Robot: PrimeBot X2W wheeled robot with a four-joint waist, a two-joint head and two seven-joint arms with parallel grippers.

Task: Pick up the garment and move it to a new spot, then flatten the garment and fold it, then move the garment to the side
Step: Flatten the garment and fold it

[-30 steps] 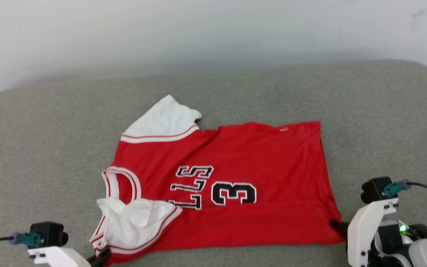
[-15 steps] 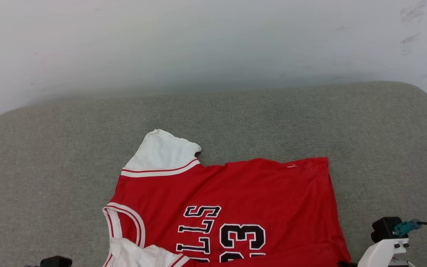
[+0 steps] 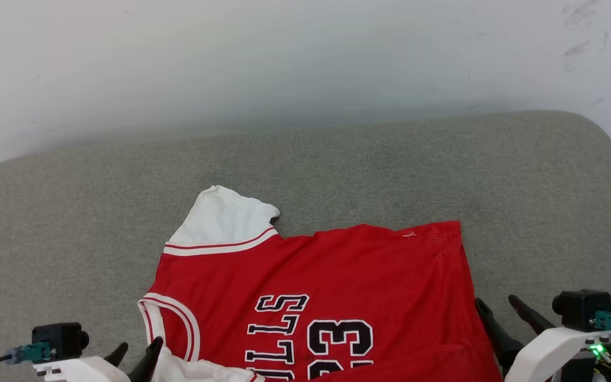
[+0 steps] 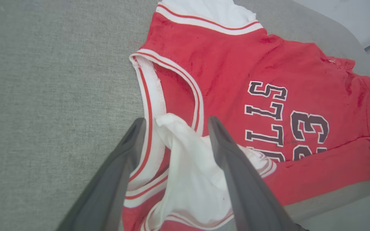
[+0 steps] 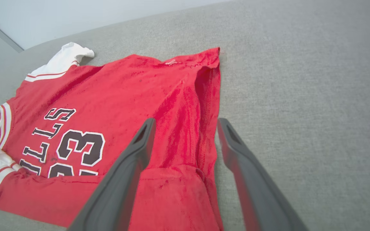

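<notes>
The red garment (image 3: pixel 337 270) lies on the grey table (image 3: pixel 61 212). The left gripper (image 4: pixel 175 122) hangs over its white sleeve (image 4: pixel 188 166), jaws wide open, holding nothing. The right gripper (image 5: pixel 186 123) hangs over its hem (image 5: pixel 209 106), jaws open too.

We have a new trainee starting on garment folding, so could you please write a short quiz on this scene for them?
1. True or false: the left gripper is shut on the near white sleeve of the garment.
2. In the right wrist view, which part of the garment lies between the right gripper's fingers? A) the collar B) the hem edge C) the far sleeve
3. What number is printed on the chest?
Key: 1 false, it is open, with its fingers astride the sleeve; 2 B; 3 23.
</notes>
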